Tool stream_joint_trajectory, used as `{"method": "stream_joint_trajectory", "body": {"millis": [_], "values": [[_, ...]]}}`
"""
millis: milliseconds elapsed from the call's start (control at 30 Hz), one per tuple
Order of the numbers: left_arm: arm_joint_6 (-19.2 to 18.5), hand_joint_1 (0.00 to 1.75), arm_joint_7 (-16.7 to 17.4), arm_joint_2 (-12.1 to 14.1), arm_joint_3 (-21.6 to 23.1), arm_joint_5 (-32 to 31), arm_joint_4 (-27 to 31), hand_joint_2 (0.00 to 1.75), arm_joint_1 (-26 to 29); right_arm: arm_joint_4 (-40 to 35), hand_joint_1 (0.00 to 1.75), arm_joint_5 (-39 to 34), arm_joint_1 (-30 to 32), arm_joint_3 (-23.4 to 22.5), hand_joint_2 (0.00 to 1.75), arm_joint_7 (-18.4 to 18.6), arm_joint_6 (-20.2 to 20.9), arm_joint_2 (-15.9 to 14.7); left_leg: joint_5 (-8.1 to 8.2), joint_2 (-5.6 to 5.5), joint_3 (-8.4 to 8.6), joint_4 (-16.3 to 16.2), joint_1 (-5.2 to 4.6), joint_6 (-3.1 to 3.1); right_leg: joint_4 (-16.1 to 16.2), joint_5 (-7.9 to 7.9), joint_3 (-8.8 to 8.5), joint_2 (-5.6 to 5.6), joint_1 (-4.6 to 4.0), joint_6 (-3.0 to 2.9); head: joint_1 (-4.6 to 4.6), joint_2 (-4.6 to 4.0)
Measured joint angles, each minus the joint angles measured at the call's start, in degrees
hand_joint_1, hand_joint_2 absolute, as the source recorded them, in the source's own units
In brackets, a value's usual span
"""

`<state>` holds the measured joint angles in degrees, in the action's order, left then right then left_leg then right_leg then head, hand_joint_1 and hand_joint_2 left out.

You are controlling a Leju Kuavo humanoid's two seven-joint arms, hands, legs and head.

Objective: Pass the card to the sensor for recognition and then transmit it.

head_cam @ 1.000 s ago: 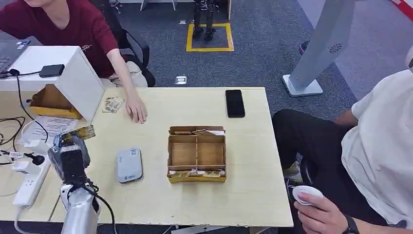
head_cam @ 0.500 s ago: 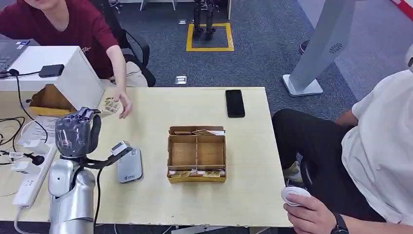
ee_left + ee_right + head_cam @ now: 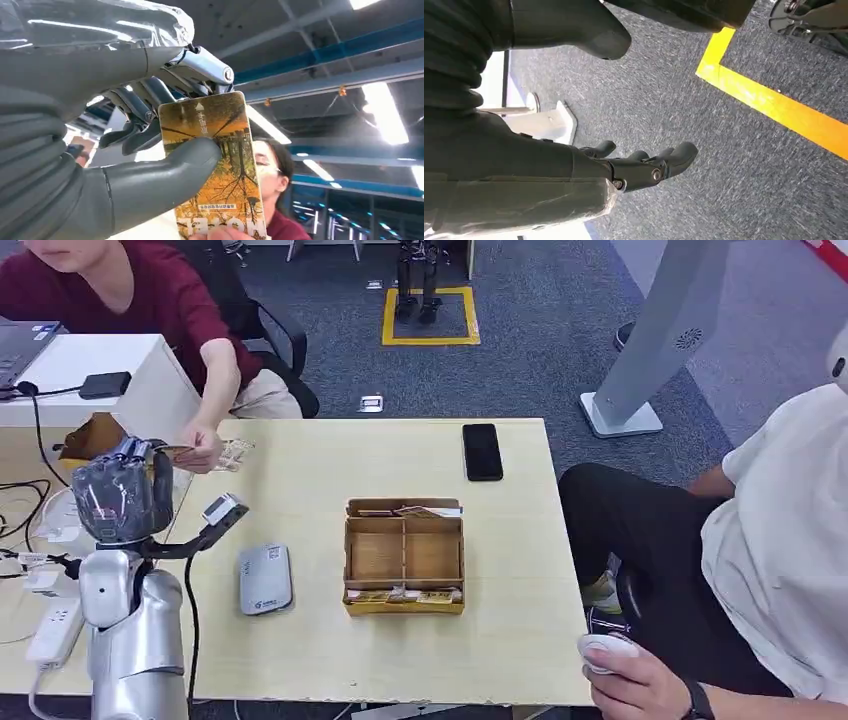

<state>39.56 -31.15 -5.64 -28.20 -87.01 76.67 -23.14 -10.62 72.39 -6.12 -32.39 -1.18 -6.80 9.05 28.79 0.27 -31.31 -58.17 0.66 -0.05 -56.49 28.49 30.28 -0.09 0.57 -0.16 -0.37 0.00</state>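
My left hand [image 3: 118, 495] is raised over the table's left edge. It pinches a yellow card [image 3: 220, 165] with an autumn-tree print between thumb and fingers. In the head view the card [image 3: 176, 450] sticks out toward a person in red, whose hand [image 3: 203, 452] holds its far end. That person's fingertips [image 3: 220, 234] touch the card's edge in the left wrist view. The grey-white sensor [image 3: 265, 578] lies flat on the table, to the right of my arm. My right hand [image 3: 644, 162] hangs over the carpet, fingers loosely apart and holding nothing.
A cardboard card box [image 3: 404, 555] with compartments stands mid-table. A black phone [image 3: 482, 451] lies at the far edge, and loose cards [image 3: 236, 452] near the person's hand. A white stand [image 3: 110, 370] and power strip [image 3: 55, 625] are at left. A second person [image 3: 780, 540] sits at right.
My left hand has lifted from beside the sensor with the card. The person in red has reached over and taken hold of the card's end.
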Motion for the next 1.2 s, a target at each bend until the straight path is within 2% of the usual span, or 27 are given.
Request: {"method": "stream_joint_trajectory", "body": {"millis": [67, 100, 233, 367, 400, 433, 467, 567, 667, 867, 933, 1033, 1067, 1133, 1200], "values": [[0.0, 1.75, 0.0, 0.2, 0.0, 0.1, 0.0, 1.75, 0.0, 0.0, 0.00, 0.0, 0.0, 0.0, 1.75, 0.0, 0.0, 0.0, 0.00, -0.02, -0.01, 0.0, 0.00, 0.00, 0.0, 0.00, 0.00, -0.01, 0.00, 0.00, -0.02, 0.00], [0.0, 0.00, -0.1, 0.3, 0.0, 0.1, 0.0, 1.75, 0.0, 0.0, 0.00, 0.0, 0.0, 0.0, 1.75, 0.0, 0.0, 0.1, 0.00, -0.02, -0.02, 0.0, 0.00, 0.00, 0.0, 0.00, 0.00, -0.01, 0.00, 0.00, 0.00, 0.00], [0.0, 0.00, -0.8, 0.7, 0.0, 2.1, -0.1, 1.75, 0.0, 0.0, 0.00, 0.1, 0.0, 0.0, 1.75, -0.1, -0.1, 0.1, 0.00, 0.00, -0.03, 0.0, 0.00, 0.00, 0.0, 0.00, 0.03, 0.00, 0.00, 0.00, -0.02, 0.00], [0.0, 0.00, -7.3, -0.2, -2.2, 6.3, -1.9, 1.75, -1.3, 0.0, 0.00, 0.0, 0.0, -0.1, 1.75, 0.0, -0.1, 0.1, 0.00, -0.04, -0.05, 0.0, 0.00, 0.00, 0.0, 0.00, 0.06, -0.06, 0.01, 0.00, 0.00, 0.00], [0.0, 0.00, -8.2, -0.3, -3.0, 9.0, -4.2, 1.75, -2.4, 0.0, 0.00, -0.1, 0.0, -0.2, 1.75, -0.2, -0.2, 0.1, 0.00, -0.06, -0.05, 0.0, -0.01, 0.00, 0.0, 0.00, 0.07, -0.06, 0.02, 0.00, 0.00, 0.00], [0.0, 0.00, -8.3, -0.4, -3.3, 12.5, -6.8, 1.75, -3.4, 0.0, 0.00, -0.3, 0.0, -0.3, 1.75, -0.4, -0.3, 0.1, 0.00, -0.06, -0.04, 0.0, -0.02, 0.00, 0.0, 0.00, 0.06, -0.06, 0.02, 0.00, 0.00, 0.00], [0.0, 0.00, -8.5, 0.1, -3.3, 19.5, -11.5, 1.75, -4.9, 0.0, 0.00, -0.5, 0.0, -0.5, 1.75, -0.5, -0.5, 0.1, -0.01, -0.06, -0.03, 0.0, -0.01, 0.00, 0.0, -0.01, 0.05, -0.07, 0.01, 0.00, 0.00, 0.00], [-3.2, 0.00, -8.4, 1.0, -2.2, 35.1, -19.7, 1.75, -7.1, 0.0, 0.00, -1.1, 0.1, -1.2, 1.75, -0.8, -0.9, 0.1, -0.03, 0.04, 0.00, 0.0, 0.00, -0.02, 0.0, -0.05, 0.07, 0.00, 0.01, -0.05, -0.02, 0.00], [-8.5, 0.00, -7.2, 1.5, 1.5, 42.7, -22.3, 1.75, -7.0, 0.0, 0.00, -1.3, 0.5, -2.1, 1.75, -1.0, -1.0, 0.1, -0.08, 0.00, 0.31, 0.0, 0.00, 0.00, 0.0, -0.07, 0.10, -0.01, 0.00, -0.06, 0.00, 0.00], [-10.6, 0.00, -6.1, 2.5, 6.7, 45.6, -23.6, 1.75, -6.5, 0.0, 0.00, -1.3, 0.7, -3.2, 1.75, -1.0, -1.1, 0.1, -0.07, 0.03, 0.28, 0.0, -0.01, 0.01, 0.0, -0.07, 0.12, 0.01, 0.00, -0.06, 0.00, 0.00], [-15.1, 0.00, -6.9, 2.9, 8.7, 48.2, -23.1, 1.75, -5.5, 0.0, 0.00, -1.6, 0.7, -3.6, 1.75, -1.0, -1.3, 0.1, -0.07, 0.03, 0.29, 0.0, -0.02, 0.01, 0.0, -0.07, 0.11, 0.01, 0.01, -0.06, 0.00, 0.00], [-26.7, 0.00, -7.2, 3.5, 15.7, 51.6, -15.5, 1.75, 1.9, 0.0, 0.00, -2.5, 0.9, -4.8, 1.75, -1.2, -1.6, 0.1, -0.03, 0.09, 0.29, 0.0, -0.02, -0.01, 0.0, -0.05, 0.11, 0.06, 0.01, -0.06, 0.00, 0.00], [-28.4, 0.00, -7.0, 3.7, 18.5, 51.8, -11.6, 1.75, 5.5, 0.0, 0.00, -2.6, 1.0, -5.2, 1.75, -1.2, -1.6, 0.1, -0.02, 0.10, 0.29, 0.0, -0.02, 0.00, 0.0, -0.04, 0.14, 0.07, 0.01, -0.06, 0.00, 0.00], [-28.4, 0.00, -6.1, 4.0, 24.2, 51.8, -4.9, 1.75, 11.5, 0.0, 0.00, -2.8, 1.1, -6.0, 1.75, -1.3, -1.6, 0.1, 0.02, 0.06, 0.21, 0.0, -0.02, 0.02, 0.0, -0.02, 0.21, 0.06, 0.02, -0.04, 0.00, 0.00], [-28.3, 0.00, -5.5, 4.3, 27.7, 52.1, -0.9, 1.75, 14.9, 0.0, 0.00, -2.8, 1.2, -6.4, 1.75, -1.3, -1.6, 0.1, 0.02, 0.03, 0.10, 0.0, -0.02, 0.02, 0.0, -0.02, 0.29, 0.01, 0.01, -0.03, 0.02, 0.00]]}}
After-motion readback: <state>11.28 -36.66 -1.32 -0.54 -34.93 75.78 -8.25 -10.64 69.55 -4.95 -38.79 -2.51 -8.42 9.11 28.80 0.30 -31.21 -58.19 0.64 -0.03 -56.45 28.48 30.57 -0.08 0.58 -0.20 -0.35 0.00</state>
